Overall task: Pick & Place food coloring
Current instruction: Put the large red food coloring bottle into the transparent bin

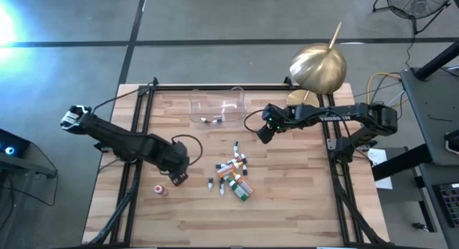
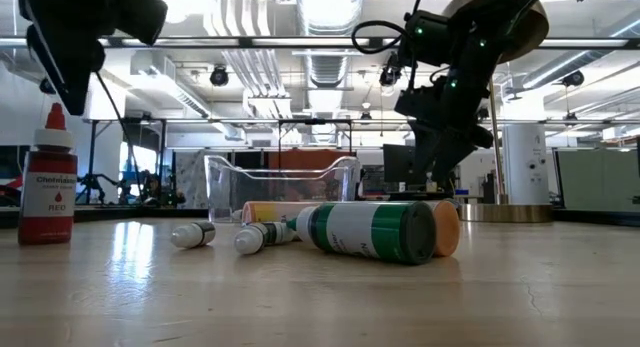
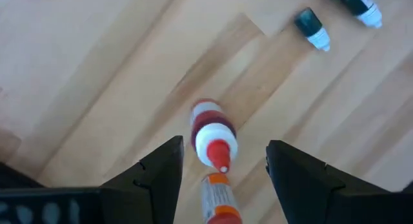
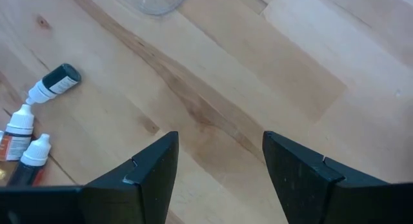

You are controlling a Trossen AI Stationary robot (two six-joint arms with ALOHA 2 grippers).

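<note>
Red bottle is seen standing upright on the wood, directly below the left gripper, whose fingers are half open with nothing held. In the left wrist view the red cap sits between the two fingers, slightly nearer one of them; what looks like a second orange-capped bottle lies just under the wrist, though this is poorly resolved. The bottle's long axis is vertical, so a straight descent would be judged enough. It stands alone near the table's front left, well apart from the main pile at centre, with open wood all round. The clear tray sits at the far edge, beyond the pile. The right gripper hovers between tray and pile, fingers also half open and empty, nearer the pile than the left arm is.
</note>
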